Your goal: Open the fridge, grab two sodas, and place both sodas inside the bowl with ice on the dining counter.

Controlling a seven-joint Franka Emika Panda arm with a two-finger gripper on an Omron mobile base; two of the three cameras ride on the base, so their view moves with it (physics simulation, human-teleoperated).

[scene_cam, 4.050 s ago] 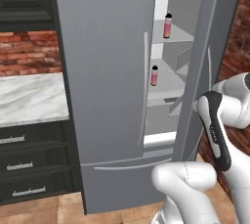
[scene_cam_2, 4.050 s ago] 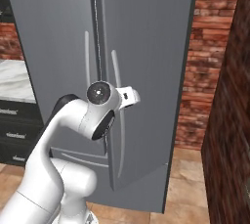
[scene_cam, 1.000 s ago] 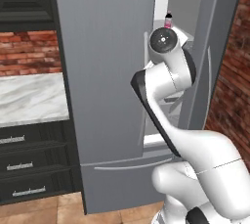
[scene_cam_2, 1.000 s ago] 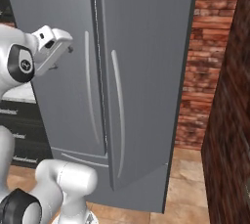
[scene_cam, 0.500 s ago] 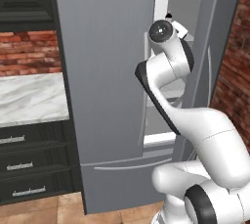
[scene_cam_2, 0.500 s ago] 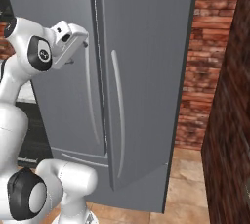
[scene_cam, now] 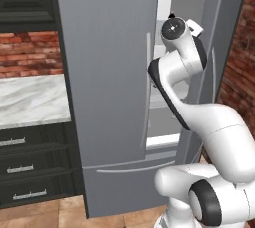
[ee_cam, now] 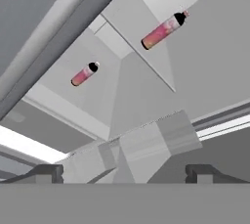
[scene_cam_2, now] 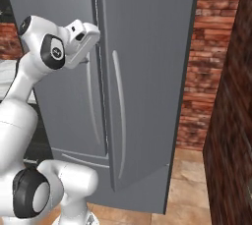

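The grey fridge (scene_cam: 104, 72) stands with its right door (scene_cam_2: 147, 47) swung partly out, leaving a gap between the doors. My hand (scene_cam_2: 83, 35) is raised to that gap at upper-shelf height and points inward. In the hand view two pink sodas with dark caps stand on pale grey shelves. One soda (ee_cam: 163, 30) is on the upper shelf and the other soda (ee_cam: 84, 74) is one shelf lower; both are well ahead of the fingers. My gripper (ee_cam: 124, 173) is open and holds nothing. The bowl and the dining counter are out of view.
A marble top (scene_cam: 30, 102) over dark drawers (scene_cam: 30, 172) adjoins the fridge on the left. A red brick wall (scene_cam_2: 206, 71) and a dark wall (scene_cam_2: 236, 130) close off the right side. The open door's long handle (scene_cam_2: 119, 106) faces outward.
The hand has risen and pushed further into the gap between the doors. It still covers most of the upper soda in the left base view. The fingers stayed open.
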